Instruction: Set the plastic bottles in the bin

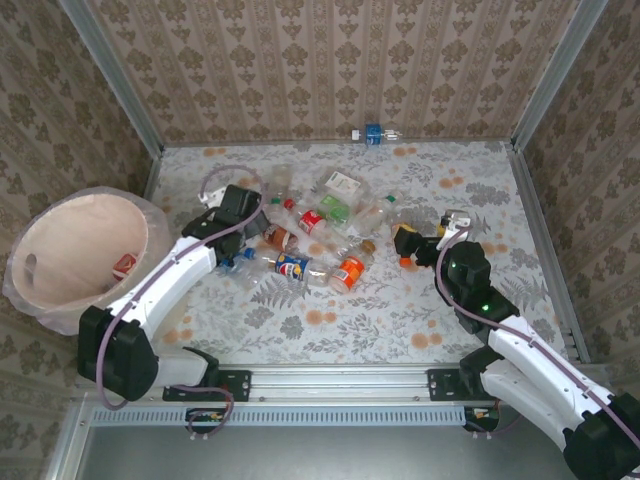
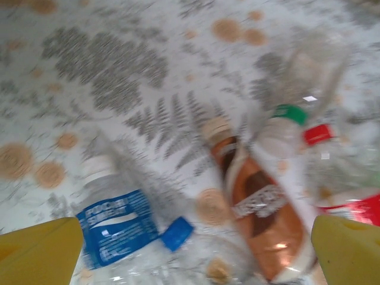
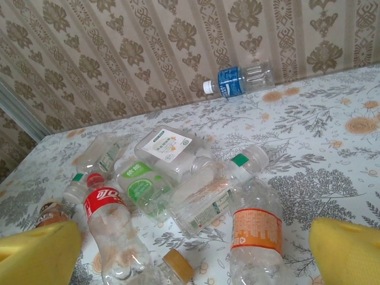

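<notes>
Right of the bin (image 1: pixel 85 240), the left claw (image 2: pixel 193 249) gapes wide over a brown-labelled bottle (image 2: pixel 261 219) (seemingly lining up a grab), the right claw (image 3: pixel 196 255) equally wide farther right.

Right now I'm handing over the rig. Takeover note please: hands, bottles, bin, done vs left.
left hand: open, empty, over the pile's left end, with a blue-labelled bottle and a brown-labelled bottle below it.
right hand: open, empty, at the pile's right side, facing an orange-labelled bottle.
bin: far left, holding one red-labelled item, probably a bottle.
Left to do: roughly ten bottles in the pile mid-table, plus a stray bottle by the far wall.
</notes>
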